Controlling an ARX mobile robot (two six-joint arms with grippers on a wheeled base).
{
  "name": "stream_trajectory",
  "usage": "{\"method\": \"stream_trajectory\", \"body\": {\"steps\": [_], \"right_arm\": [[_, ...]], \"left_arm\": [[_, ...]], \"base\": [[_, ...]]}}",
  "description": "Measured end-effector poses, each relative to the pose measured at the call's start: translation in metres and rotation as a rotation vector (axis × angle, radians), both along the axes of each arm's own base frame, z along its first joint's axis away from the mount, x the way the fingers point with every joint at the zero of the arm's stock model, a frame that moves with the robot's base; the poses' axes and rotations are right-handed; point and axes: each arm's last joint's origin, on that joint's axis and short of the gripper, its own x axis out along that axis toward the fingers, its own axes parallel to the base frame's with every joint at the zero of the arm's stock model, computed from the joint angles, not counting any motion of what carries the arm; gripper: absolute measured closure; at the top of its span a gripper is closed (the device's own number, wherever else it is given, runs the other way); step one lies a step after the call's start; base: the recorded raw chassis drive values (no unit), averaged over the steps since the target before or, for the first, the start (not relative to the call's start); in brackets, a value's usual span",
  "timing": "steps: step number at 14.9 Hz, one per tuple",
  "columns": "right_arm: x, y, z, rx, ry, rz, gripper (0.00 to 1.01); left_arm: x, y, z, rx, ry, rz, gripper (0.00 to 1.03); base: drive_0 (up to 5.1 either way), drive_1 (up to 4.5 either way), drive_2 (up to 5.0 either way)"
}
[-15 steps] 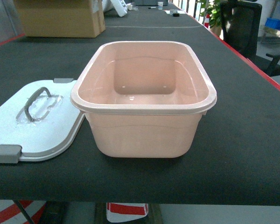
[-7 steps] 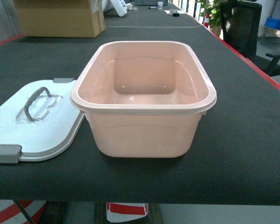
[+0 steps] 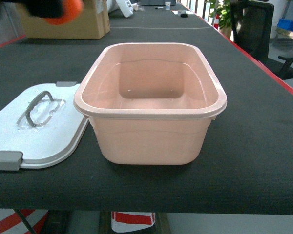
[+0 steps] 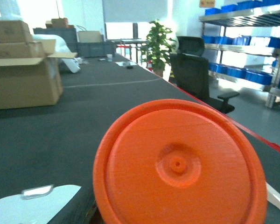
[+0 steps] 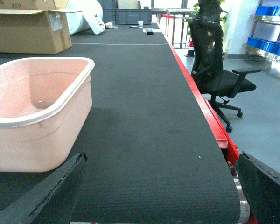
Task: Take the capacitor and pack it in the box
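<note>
The left gripper (image 3: 49,9) shows in the head view only as a dark blur at the top left edge, with a blurred orange shape against it. In its own wrist view a large orange disc, apparently the capacitor (image 4: 179,165), fills the lower middle of the picture: round, with a raised rim and a small hub with a hole in its centre. The fingers themselves are hidden behind it, so I cannot tell how far they are closed or whether they grip the disc. The right gripper (image 5: 161,186) stands wide open with nothing between its two dark fingers (image 5: 51,191), which frame the lower corners of its wrist view, held back in front of the black table (image 3: 254,146).

The box (image 3: 151,105), a pale peach-pink tub with rounded corners, sits open and upright in the middle of the table, and nothing lies inside it. Its white lid (image 3: 36,129) lies flat on the table just to the left, its edge touching or nearly touching the tub, with the grey handle (image 3: 36,107) upward and a grey clasp (image 3: 5,160) at the near corner. A brown cardboard carton (image 3: 68,27) stands farther back on the left. A black office chair (image 5: 214,60) is on the floor beyond the table's red edge, and blue bins (image 4: 252,74) line metal shelves behind it
</note>
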Motion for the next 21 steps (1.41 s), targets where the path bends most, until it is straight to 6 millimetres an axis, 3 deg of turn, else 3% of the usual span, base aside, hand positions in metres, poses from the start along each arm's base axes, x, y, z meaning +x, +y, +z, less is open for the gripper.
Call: {"method": "stream_trajectory", "body": {"steps": [2,3,5,6,7,9,11,12,13,14,18,21], "right_arm": [[0.000,0.000,0.000,0.000,0.000,0.000,0.03],[0.000,0.000,0.000,0.000,0.000,0.000,0.03],[0.000,0.000,0.000,0.000,0.000,0.000,0.03],[0.000,0.000,0.000,0.000,0.000,0.000,0.03],[0.000,0.000,0.000,0.000,0.000,0.000,0.03],[0.000,0.000,0.000,0.000,0.000,0.000,0.03],[0.000,0.000,0.000,0.000,0.001,0.000,0.03],[0.000,0.000,0.000,0.000,0.000,0.000,0.03],[0.000,0.000,0.000,0.000,0.000,0.000,0.03],[0.000,0.000,0.000,0.000,0.000,0.000,0.03],[0.000,0.000,0.000,0.000,0.000,0.000,0.03],[0.000,0.000,0.000,0.000,0.001,0.000,0.03]], "left_arm": [[0.051,-0.044,-0.017,0.042,0.040,-0.040,0.59],[0.073,-0.060,-0.029,0.050,0.048,-0.047,0.47],[0.082,-0.066,-0.048,0.071,0.095,-0.034,0.22],[0.082,-0.064,-0.044,0.063,0.079,-0.028,0.09],[0.083,-0.061,-0.041,0.059,0.071,-0.016,0.03],[0.082,-0.055,-0.040,0.035,0.045,-0.015,0.05],[0.076,-0.012,-0.032,0.010,0.036,0.067,0.05],[0.084,0.027,-0.026,0.002,0.013,0.176,0.05],[0.090,0.059,-0.030,0.005,0.029,0.263,0.05],[0.096,0.077,-0.042,0.015,0.071,0.305,0.05],[0.143,0.114,-0.113,0.056,0.298,0.343,0.05],[0.168,0.134,-0.154,0.077,0.420,0.362,0.05]], "base": [[0.0,0.00,0.0],[0.0,0.00,0.0],[0.0,0.00,0.0],[0.0,0.00,0.0],[0.0,0.00,0.0],[0.0,0.00,0.0],[0.0,0.00,0.0],[0.0,0.00,0.0],[0.0,0.00,0.0],[0.0,0.00,0.0],[0.0,0.00,0.0],[0.0,0.00,0.0]]}}
